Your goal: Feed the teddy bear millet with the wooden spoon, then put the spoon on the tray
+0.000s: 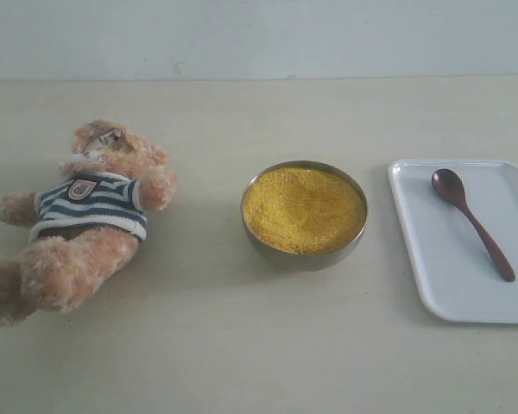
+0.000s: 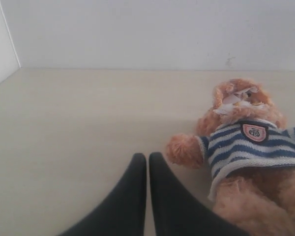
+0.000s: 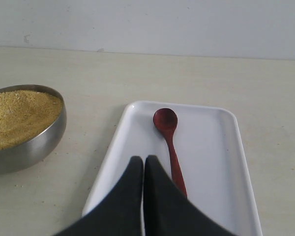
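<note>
The teddy bear (image 1: 78, 220) lies on its back at the table's left, striped shirt and crest badge up, with yellow grains on its muzzle. A steel bowl (image 1: 304, 216) heaped with millet (image 1: 304, 209) stands mid-table. The wooden spoon (image 1: 471, 222) lies in the white tray (image 1: 432, 267) on the right, bowl end toward the back. My left gripper (image 2: 147, 158) is shut and empty beside the teddy bear (image 2: 246, 147). High in front of the tray (image 3: 211, 147) my right gripper (image 3: 143, 160) is shut, empty. Neither gripper shows in the exterior view.
A pale wall (image 1: 259, 34) bounds the table's far edge. Bare tabletop (image 1: 198, 345) lies in front of the bowl and between the bear and the bowl.
</note>
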